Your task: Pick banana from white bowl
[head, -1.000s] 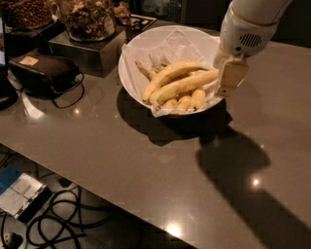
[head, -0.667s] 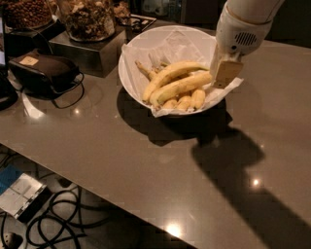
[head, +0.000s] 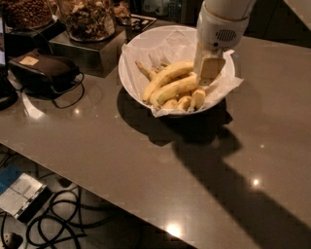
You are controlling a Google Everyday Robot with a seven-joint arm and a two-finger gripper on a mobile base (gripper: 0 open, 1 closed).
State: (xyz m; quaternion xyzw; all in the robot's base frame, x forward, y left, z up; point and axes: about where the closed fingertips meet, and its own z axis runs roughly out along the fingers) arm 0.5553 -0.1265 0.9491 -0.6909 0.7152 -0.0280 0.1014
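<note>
Cables (head: pixel 58 221) and a pale flat box (head: pixel 19 194) lie on the floor at bottom left, below the counter edge. Grey-brown countertop (head: pixel 146 165) fills most of the view. Far left, top: glass jar of round brown snacks (head: pixel 24 12). Below it, a black pouch (head: pixel 43 70) with a tan label and a thin black cord looped beside it on the counter. Next right, a second glass jar, mixed snacks (head: pixel 87 17), stands on a dark metal box (head: pixel 90 51). Centre: white bowl (head: pixel 130 73) on the counter, crinkled paper liner (head: pixel 228 87) hanging over its rim. Banana (head: pixel 167 75) lies inside the bowl, running diagonally from lower left to upper right, on top of another long banana and above three short stubby bananas (head: pixel 183 102) along the near wall; a slimmer one sits behind it to the left. Gripper (head: pixel 209 77) is over the bowl's right half, pointing down, its tan pad at the banana's right end. It looks like contact, but that's hard to confirm from this angle. Can't tell whether the gripper is open or closed, or holding anything. The arm's shadow falls across the counter to the lower right.
</note>
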